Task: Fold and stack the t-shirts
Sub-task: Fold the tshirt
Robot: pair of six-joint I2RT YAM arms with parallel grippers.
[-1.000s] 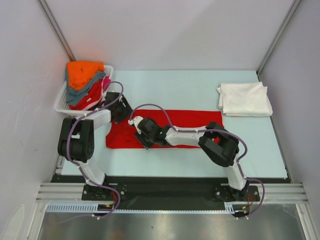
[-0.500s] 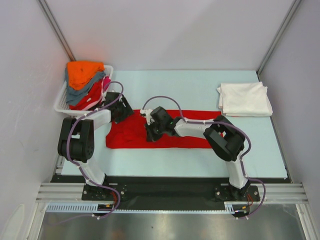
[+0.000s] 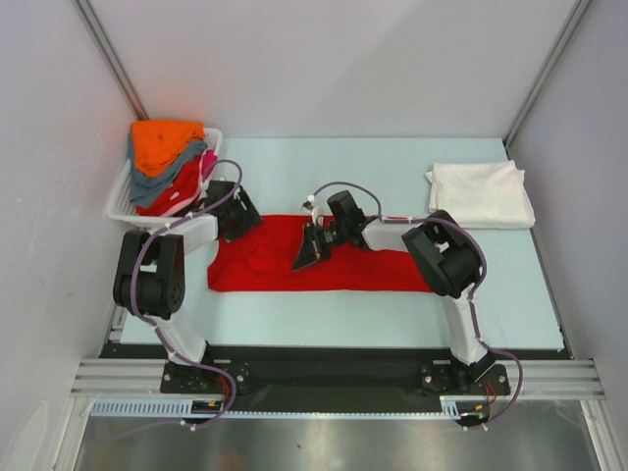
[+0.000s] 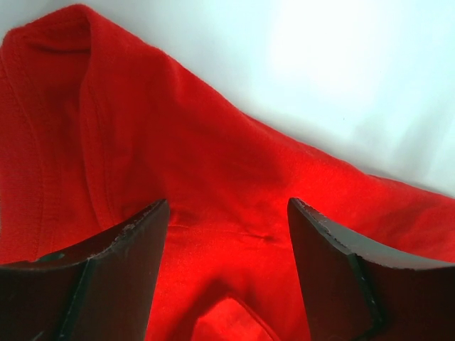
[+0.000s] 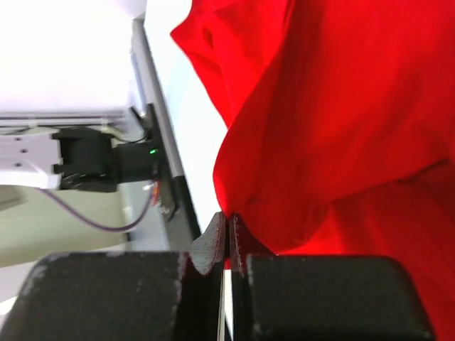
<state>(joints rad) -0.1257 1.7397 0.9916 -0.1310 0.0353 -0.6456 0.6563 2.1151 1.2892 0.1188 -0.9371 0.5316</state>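
A plain bright red t-shirt (image 3: pixel 363 267) lies spread across the middle of the table. My right gripper (image 3: pixel 304 257) is over its centre and shut on a fold of the red cloth, which hangs up from the shut tips (image 5: pixel 229 222) as a raised flap (image 5: pixel 334 114). My left gripper (image 3: pixel 243 226) hovers open over the shirt's far left corner. Its two dark fingers (image 4: pixel 121 270) straddle red cloth (image 4: pixel 185 135) without pinching it. A folded cream-white t-shirt (image 3: pixel 481 194) lies at the back right.
A white mesh basket (image 3: pixel 120 201) at the back left holds orange (image 3: pixel 162 142), grey-teal and red shirts. Grey walls close in on both sides. A black rail with the arm bases runs along the near edge (image 3: pixel 324 368).
My right gripper has shut on the red shirt and moved right and toward the back, pulling up a fold of cloth. The left arm has not moved.
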